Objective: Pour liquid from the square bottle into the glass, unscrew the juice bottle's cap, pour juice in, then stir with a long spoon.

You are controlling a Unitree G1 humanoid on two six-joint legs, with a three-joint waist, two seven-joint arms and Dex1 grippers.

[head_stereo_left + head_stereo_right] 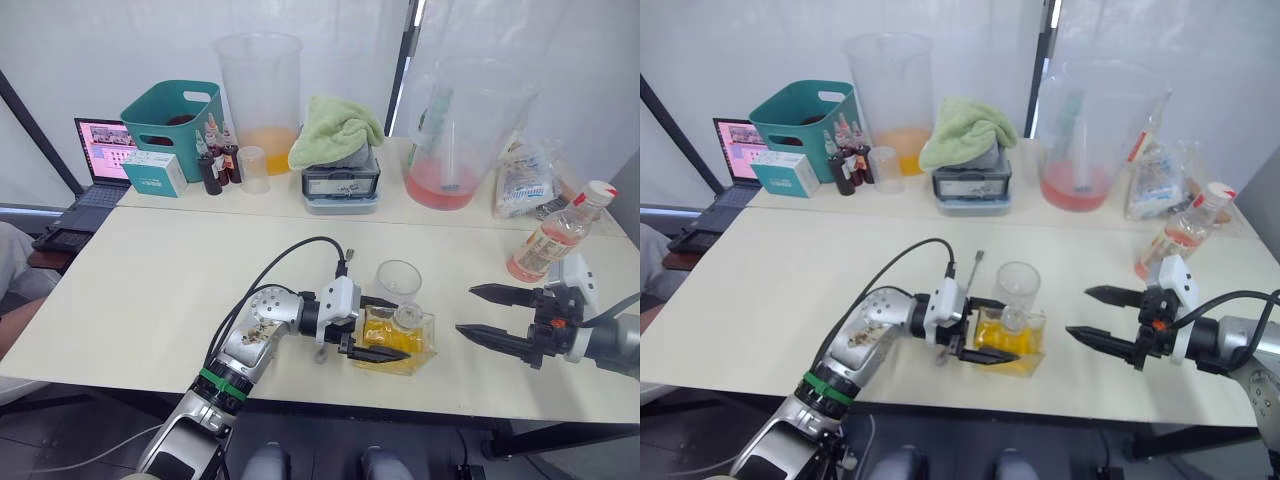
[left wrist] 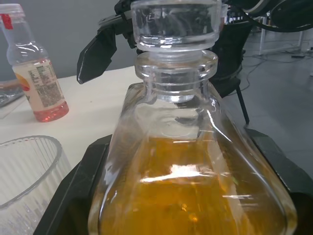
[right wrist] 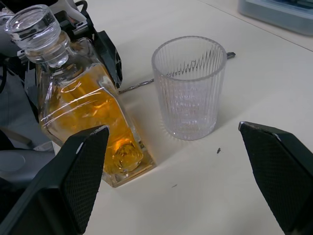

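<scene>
Our left gripper (image 1: pixel 385 328) is open around the square bottle (image 1: pixel 398 340), which stands on the table (image 1: pixel 150 290) with its stopper on, just beside the empty glass (image 1: pixel 399 282). Our right gripper (image 1: pixel 485 315) hovers near them, fingers spread apart. The juice bottle (image 1: pixel 558 232) stands capped behind it.

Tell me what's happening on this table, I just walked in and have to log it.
The left tool is open around the square bottle, which stands on the table with its glass stopper still in. The glass stands empty just behind it. The right tool waits open nearby. The juice bottle is still capped.
</scene>
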